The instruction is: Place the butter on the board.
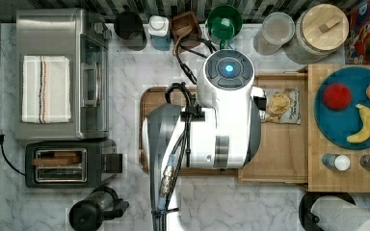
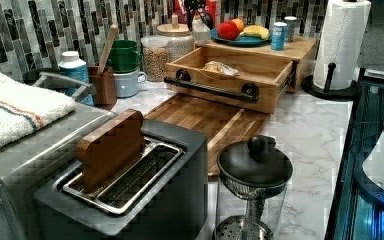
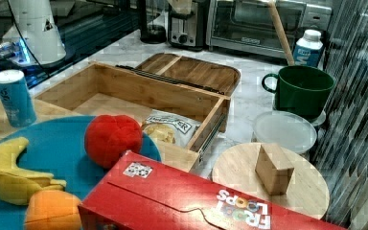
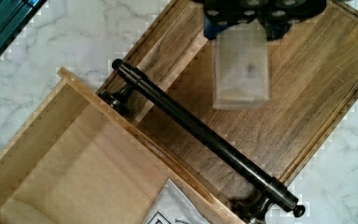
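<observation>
My fingers [image 4: 241,65] hang over the board [image 4: 307,93], pressed together with nothing in them. The open drawer [image 4: 74,154] touches the board's right edge in the top view, so I'd guess I reach there next.

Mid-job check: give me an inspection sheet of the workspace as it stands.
Surface: marble counter, no spills seen.
Job's things: board flat on the counter, wood bare in the left view; the open drawer overhangs one end with its handle.
Clutter: chip bag in the drawer; toaster, toaster oven, green mug, fruit plate.
Grippers: gripper above the board.
Cables: black bundle along the arm; toaster cord.
Surroundings: tiled backsplash.
</observation>
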Available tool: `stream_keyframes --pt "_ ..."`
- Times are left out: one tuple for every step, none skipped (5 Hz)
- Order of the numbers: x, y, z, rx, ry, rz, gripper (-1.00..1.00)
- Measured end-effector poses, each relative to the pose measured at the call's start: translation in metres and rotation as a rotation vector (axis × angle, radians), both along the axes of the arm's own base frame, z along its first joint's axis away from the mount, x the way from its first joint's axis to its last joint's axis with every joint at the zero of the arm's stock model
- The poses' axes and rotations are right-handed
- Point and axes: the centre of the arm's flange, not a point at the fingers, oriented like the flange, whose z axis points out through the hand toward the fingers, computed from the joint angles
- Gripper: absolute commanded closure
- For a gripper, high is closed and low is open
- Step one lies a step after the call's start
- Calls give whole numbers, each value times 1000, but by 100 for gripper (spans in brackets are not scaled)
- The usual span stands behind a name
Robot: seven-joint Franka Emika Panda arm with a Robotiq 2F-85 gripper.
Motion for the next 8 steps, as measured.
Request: stream_keyframes --pt "-3 -1 -6 -2 19 -1 100" --pt "-6 -4 -17 -8 34 -2 100" --pt "-7 -4 -28 -18 6 -43 100" --pt "-12 -1 -41 -27 -67 -181 100" --pt "-36 11 -59 -57 -83 -353 100" --pt "-69 34 -80 -92 -35 -424 100" --pt "-93 59 -100 -107 -30 -390 100" --pt "-107 76 -124 -124 -20 -400 100"
